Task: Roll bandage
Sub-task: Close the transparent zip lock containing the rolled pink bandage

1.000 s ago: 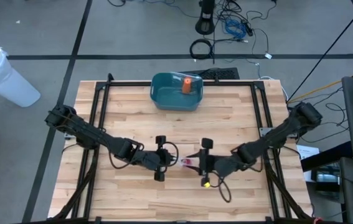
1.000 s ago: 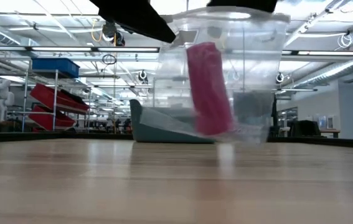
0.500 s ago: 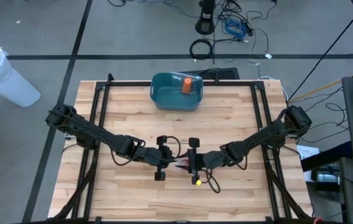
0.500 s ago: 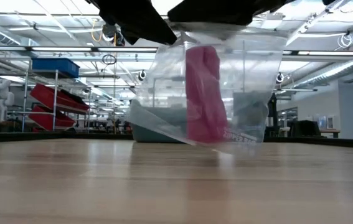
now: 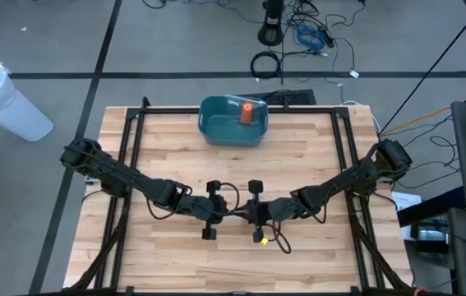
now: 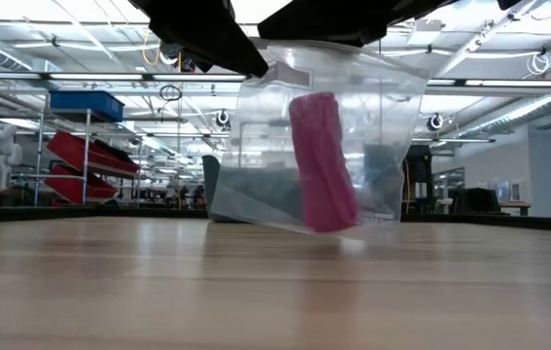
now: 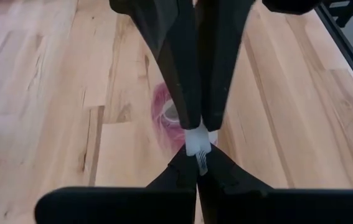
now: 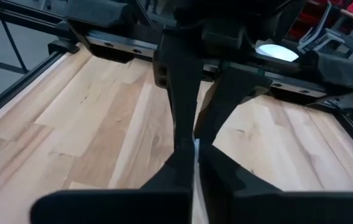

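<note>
Pinching bag (image 6: 314, 146) top edge: left gripper (image 5: 226, 212); right gripper (image 5: 241, 214) (both closed); hangs above table (image 5: 315, 156).

No legible text, labels or numbers anywhere. Faint print low on clear bag (image 6: 314, 146), under both closed pincers; too blurred to read.

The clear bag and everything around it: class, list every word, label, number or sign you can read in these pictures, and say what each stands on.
None can be read.
Clear plastic bag, held off the table by both grippers, with a pink bandage roll inside: no legible print shows.
Blue bin holding an orange item: any marking too small to read.
Room behind in the low view: blue and red bins, no readable signs.
</note>
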